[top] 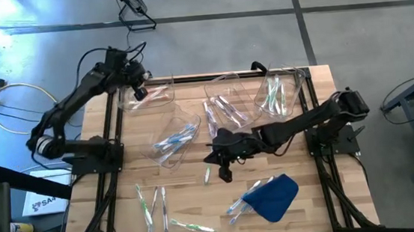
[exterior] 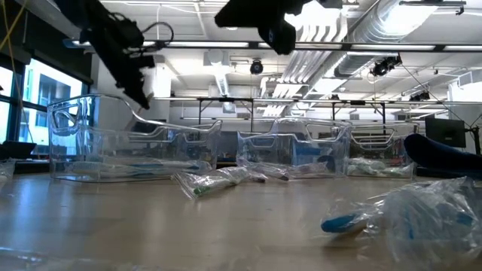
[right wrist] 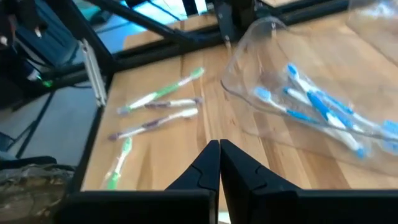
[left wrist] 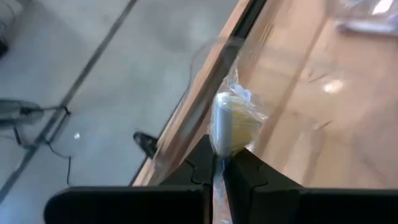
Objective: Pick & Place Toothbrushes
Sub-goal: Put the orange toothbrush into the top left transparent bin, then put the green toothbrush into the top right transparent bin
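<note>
Wrapped toothbrushes (exterior: pixel 422 214) lie closest to the table-level camera, crinkled plastic with blue showing through, next to the blue cloth (top: pixel 276 197); they look like stock not yet sorted. Landmark for everything else: the angled clear bin (top: pixel 173 138) near mid-table, standing upright with blue-accented brushes (right wrist: pixel 323 109) inside. Beyond it, along the far edge, three more clear bins: the left one (top: pixel 147 95) with pale brushes, the middle one (top: pixel 228 103) with purplish ones, the right one (top: pixel 279 93) with green ones, so I judge the bins sort by colour. Left gripper (top: pixel 139 92) hangs over the left far bin, fingers clamped on a wrapped toothbrush (left wrist: pixel 225 124) with a yellowish patch, held above the rim, probably for dropping in. Right gripper (top: pixel 223 173) hovers well above the table, just to the right of the angled bin on its near side, fingers pressed together with nothing between them; a loose brush (top: pixel 208 174) lies beside it. Several loose brushes with green and purple accents (top: pixel 151 203) sit nearer than the angled bin, toward the left near corner, apparently awaiting pickup. Right arm would need to spread its fingers before taking one.
</note>
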Motion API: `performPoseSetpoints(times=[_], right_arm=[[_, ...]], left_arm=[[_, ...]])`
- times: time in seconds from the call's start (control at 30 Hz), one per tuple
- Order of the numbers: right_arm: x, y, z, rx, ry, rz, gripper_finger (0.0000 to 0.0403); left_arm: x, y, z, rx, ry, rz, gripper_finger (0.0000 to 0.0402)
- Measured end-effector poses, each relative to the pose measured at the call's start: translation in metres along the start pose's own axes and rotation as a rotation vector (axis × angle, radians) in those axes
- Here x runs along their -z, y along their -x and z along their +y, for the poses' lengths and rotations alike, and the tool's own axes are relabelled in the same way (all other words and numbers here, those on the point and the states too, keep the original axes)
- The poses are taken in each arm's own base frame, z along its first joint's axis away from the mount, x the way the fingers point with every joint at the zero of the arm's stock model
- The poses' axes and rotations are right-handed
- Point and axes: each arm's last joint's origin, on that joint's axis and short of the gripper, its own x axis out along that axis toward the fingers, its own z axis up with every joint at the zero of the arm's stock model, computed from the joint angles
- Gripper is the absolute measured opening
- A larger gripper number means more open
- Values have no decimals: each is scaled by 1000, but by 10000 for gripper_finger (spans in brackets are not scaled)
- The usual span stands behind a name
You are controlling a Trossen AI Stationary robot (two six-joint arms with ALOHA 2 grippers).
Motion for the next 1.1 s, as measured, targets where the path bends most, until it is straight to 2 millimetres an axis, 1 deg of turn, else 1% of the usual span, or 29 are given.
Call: performPoseSetpoints(times=[0.1,0.27,0.37,0.5,0.63,0.73,0.83,1.0,1.1], right_arm=[[5,-8,-1,7,2,16,3],[10,-15,-3,14,4,27,4],[12,-19,-6,22,5,34,3],[14,-22,-10,35,3,45,4],[13,-23,-15,45,-5,46,3],[12,-24,-17,49,-8,43,4],[11,-24,-19,52,3,42,3],[11,-24,-19,52,6,42,4],[11,-24,-19,52,6,42,5]], left_arm=[[8,-16,11,13,33,71,9],[7,-32,23,44,65,144,13],[5,-38,26,69,74,177,39],[2,-43,27,92,56,196,92],[0,-44,28,98,52,192,144],[-3,-43,28,120,57,160,168],[-4,-43,27,168,65,126,177],[-4,-43,27,172,70,123,179],[-4,-43,27,169,105,127,179]])
